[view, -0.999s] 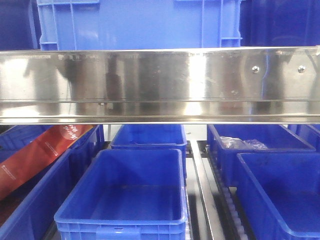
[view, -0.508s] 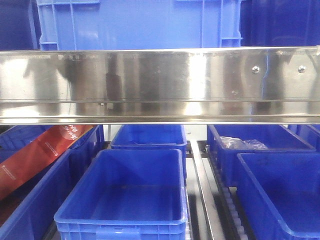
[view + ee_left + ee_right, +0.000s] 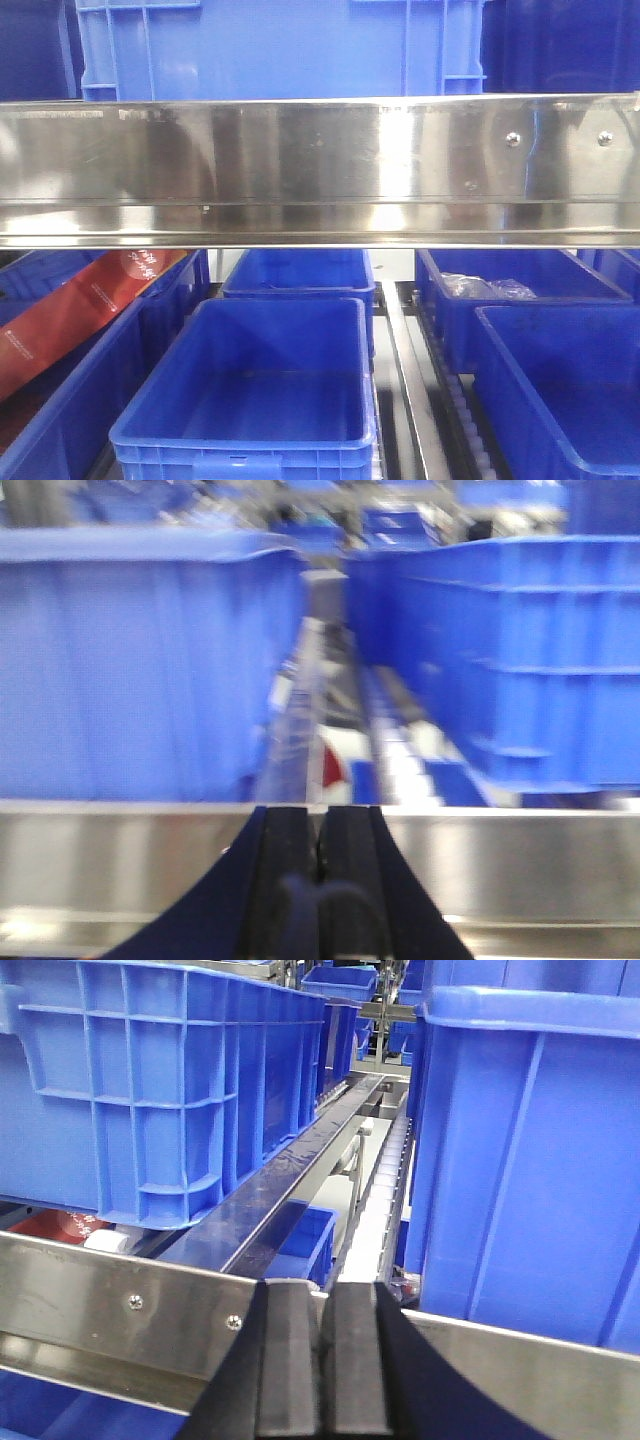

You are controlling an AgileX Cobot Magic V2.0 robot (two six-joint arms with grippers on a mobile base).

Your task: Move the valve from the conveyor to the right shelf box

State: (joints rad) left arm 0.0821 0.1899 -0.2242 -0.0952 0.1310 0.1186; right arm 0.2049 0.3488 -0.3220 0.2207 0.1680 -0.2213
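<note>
Only reflections on the polished steel shelf rail (image 3: 320,170) shift; both black claws (image 3: 320,850) (image 3: 322,1360), clenched empty, risk clipping it.

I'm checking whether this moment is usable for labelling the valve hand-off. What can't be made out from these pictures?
- Valve and conveyor: in no view; the steel shelf rail spans the front view.
- Left tool: its view is blurred; fingers look pressed together, nothing visible between them.
- Right tool: fingers together, tips cut by the bottom edge.
- Clear bags in the rear right box: contents too small to tell.
</note>
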